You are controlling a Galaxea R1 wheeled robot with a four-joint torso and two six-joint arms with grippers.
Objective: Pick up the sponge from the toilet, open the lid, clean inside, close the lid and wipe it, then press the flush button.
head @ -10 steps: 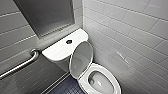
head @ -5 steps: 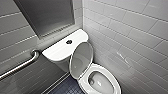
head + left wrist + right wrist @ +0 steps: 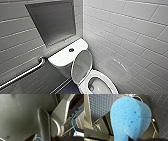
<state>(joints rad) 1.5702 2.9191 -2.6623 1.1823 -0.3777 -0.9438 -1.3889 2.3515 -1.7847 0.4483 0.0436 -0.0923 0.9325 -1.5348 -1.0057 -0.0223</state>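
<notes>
Upright lid [image 3: 81,65], bright blue sponge [image 3: 130,117]

toilet [image 3: 63,58] — 1 | lid [image 3: 81,66] — 1 | flush button [image 3: 71,50] 1 | sponge [image 3: 130,117] 1 | grab bar [image 3: 25,73] 1 | steel wall panel [image 3: 52,22] 1

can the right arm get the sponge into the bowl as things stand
Probably yes. The lid stands raised against the tank, so the bowl is open with nothing across it, and the sponge looks gripped at the right wrist. How far the arm is from the bowl cannot be told.

White toilet [image 3: 99,74], lid [image 3: 81,65] upright
</notes>
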